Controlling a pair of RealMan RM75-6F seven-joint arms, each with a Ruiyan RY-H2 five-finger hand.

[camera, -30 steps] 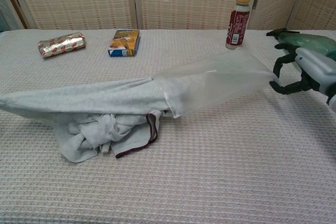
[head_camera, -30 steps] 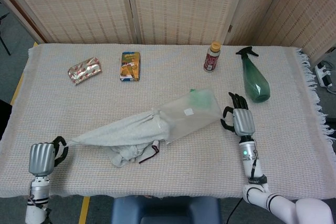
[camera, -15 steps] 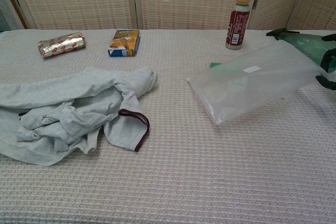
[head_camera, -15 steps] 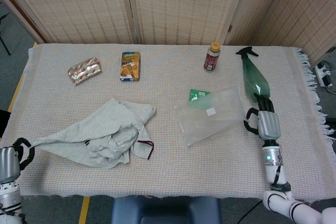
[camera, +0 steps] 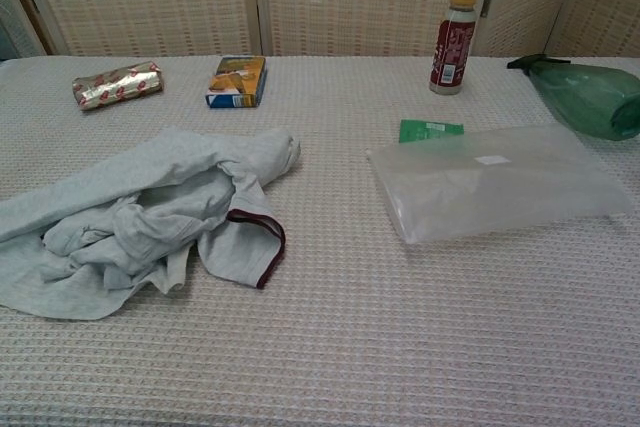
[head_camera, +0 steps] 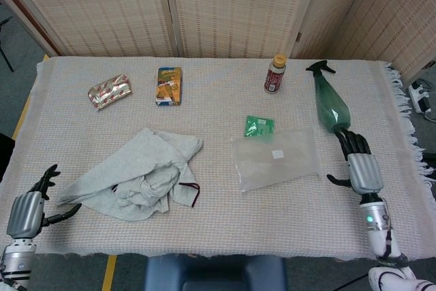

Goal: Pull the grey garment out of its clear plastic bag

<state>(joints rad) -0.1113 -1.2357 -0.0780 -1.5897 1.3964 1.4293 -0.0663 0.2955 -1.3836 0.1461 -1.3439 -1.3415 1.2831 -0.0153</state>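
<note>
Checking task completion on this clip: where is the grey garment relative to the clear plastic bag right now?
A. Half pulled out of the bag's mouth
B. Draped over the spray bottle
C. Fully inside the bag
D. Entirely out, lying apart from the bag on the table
D: the grey garment lies crumpled on its own, with bare tablecloth between it and the flat, empty clear plastic bag.

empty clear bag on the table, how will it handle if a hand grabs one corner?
The clear plastic bag lies flat and looks empty, so it is probably very light and floppy, sagging from one corner. Its glossy film may slip in a pinch. A push would likely slide or crumple it on the woven cloth.
</note>
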